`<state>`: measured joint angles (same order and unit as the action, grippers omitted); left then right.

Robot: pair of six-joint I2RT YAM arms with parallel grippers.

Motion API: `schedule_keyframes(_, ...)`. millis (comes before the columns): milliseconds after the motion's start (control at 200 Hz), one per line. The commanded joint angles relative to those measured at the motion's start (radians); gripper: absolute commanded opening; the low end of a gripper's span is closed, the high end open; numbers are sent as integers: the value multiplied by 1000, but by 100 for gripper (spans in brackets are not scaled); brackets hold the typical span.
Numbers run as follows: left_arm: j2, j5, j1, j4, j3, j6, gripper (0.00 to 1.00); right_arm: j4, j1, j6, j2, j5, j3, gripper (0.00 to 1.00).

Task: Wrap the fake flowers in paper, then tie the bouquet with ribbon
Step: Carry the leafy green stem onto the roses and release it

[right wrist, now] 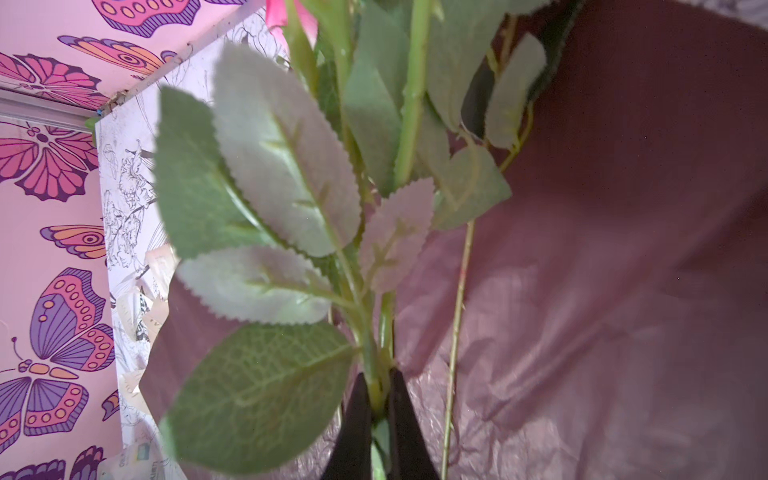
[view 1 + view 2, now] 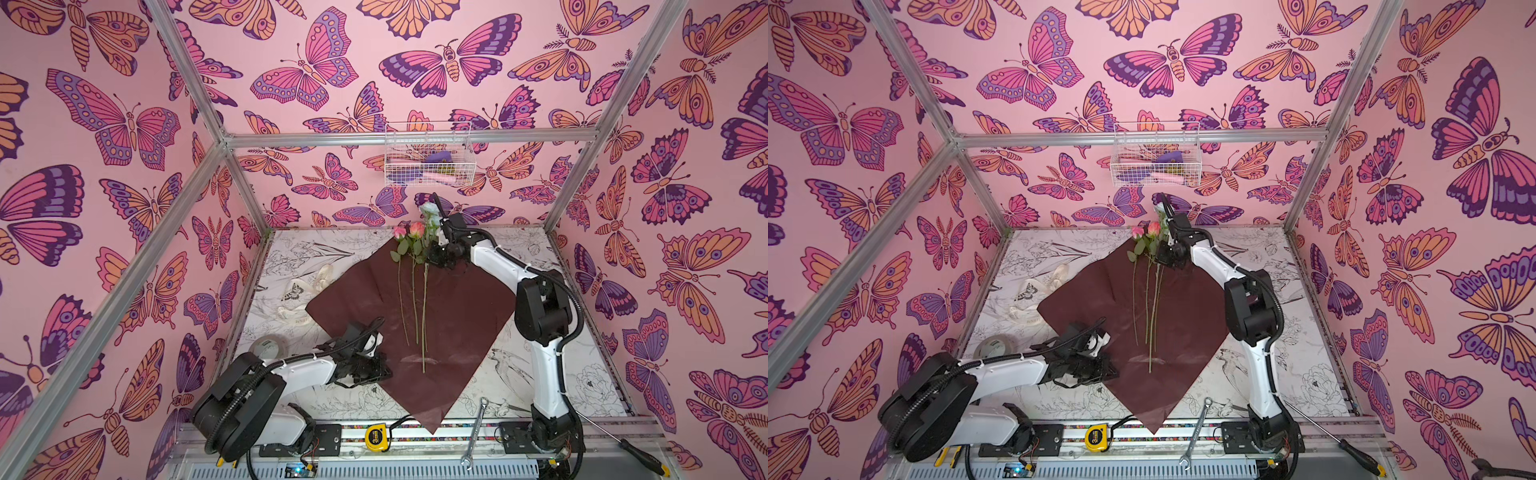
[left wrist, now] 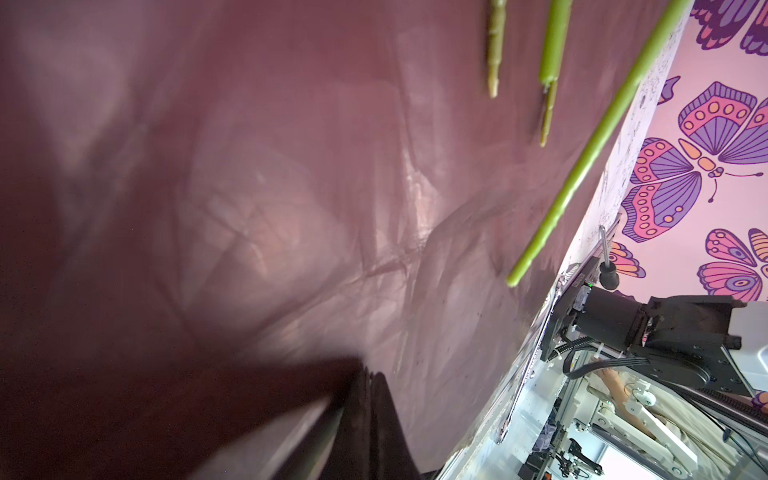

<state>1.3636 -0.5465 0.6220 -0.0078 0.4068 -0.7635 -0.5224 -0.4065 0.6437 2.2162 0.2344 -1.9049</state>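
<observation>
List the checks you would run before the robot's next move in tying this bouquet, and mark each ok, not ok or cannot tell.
1. Right gripper shut on a stem of the bouquet of fake flowers: ok.
2. Wrapping paper spread under the stems: ok.
3. Stem ends level: not ok, one reaches further.
4. Left gripper pinching the paper: cannot tell; it is shut.
5. Ribbon lying free beside the paper: ok.
</observation>
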Motion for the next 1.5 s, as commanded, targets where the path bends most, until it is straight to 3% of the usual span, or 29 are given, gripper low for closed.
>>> schedule_keyframes(0,27,38,-3,-41,-17,23,0,-60,-5,-31,55,-47,-106,0)
schedule_keyframes(381,34,40,-7,-40,-18,26,0,-143,-4,-115,275,-116,-403,0)
schedule_keyframes(936,65,23,-13,-14,-20,27,0,-62,4,-90,393,-112,-460,12)
schedule_keyframes(1137,63,21,-15,-13,-24,28,0,-55,-3,-97,381,-104,-461,31)
schedule_keyframes(1492,51,19,-15,-12,-28,27,0,-55,-5,-122,283,-129,-414,51)
